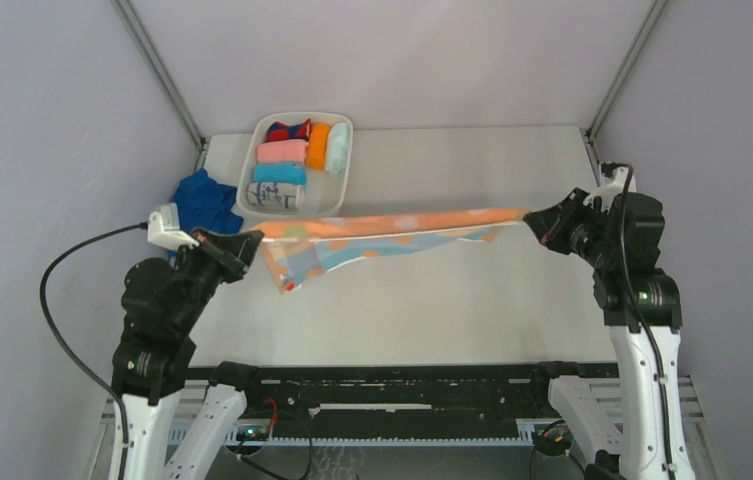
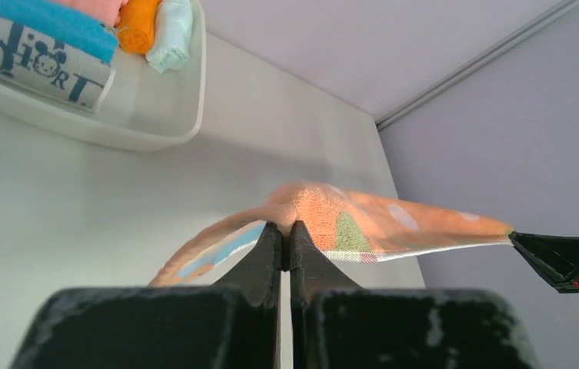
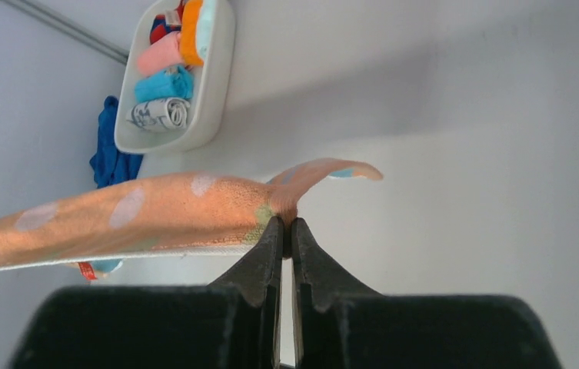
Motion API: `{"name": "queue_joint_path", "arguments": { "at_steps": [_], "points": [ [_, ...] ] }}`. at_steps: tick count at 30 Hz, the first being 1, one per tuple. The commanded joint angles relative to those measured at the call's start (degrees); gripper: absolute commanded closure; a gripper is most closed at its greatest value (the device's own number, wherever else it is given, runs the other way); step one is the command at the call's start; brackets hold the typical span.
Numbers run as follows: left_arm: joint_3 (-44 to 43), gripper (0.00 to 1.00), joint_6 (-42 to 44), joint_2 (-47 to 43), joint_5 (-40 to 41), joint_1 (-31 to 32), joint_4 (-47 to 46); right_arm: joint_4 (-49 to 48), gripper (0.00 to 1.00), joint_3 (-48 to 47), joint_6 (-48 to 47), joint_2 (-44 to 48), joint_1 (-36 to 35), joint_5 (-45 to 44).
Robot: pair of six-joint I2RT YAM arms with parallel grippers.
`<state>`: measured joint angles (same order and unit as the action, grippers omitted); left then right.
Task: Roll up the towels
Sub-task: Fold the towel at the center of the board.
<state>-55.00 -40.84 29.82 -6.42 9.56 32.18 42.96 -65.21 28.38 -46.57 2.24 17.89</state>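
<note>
The peach-orange towel with pale spots hangs stretched above the table between both arms. My left gripper is shut on its left corner. At the other end, my right gripper is shut on its right corner. A lower fold of the cloth sags down at the left. From the left wrist view I see the right gripper pinching the far end. The royal-blue towel lies crumpled at the table's left edge, also showing in the right wrist view.
A white tray at the back left holds several rolled cloths: pink, orange, mint, light blue and a white printed one. The tray stands just beyond the left gripper.
</note>
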Motion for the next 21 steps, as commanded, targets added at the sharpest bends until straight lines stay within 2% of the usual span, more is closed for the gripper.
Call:
{"name": "queue_joint_path", "arguments": {
  "at_steps": [1,6,12,16,21],
  "points": [
    [-1.77,1.0,-1.38,-5.97,-1.49,-0.42,7.26,6.15,1.0,-1.76,-4.09,5.03,0.19,2.67],
    [0.06,1.0,-5.76,-10.97,-4.02,-0.51,12.78,11.6,1.0,-1.81,-4.46,10.57,-2.54,0.07],
    [4.7,0.99,-6.42,-8.22,-4.4,-0.49,14.48,15.98,1.0,0.55,-4.16,7.91,-3.44,-5.21],
    [12.38,0.99,-8.3,-2.75,-5.17,-0.49,5.78,9.12,1.0,7.23,-1.45,2.49,-3.17,-7.4],
    [20.65,1.0,-10.03,9.11,-1.69,-0.57,-8.45,-6.45,1.0,17.39,3.89,-8.71,-2.67,-9.34]
  ]
}}
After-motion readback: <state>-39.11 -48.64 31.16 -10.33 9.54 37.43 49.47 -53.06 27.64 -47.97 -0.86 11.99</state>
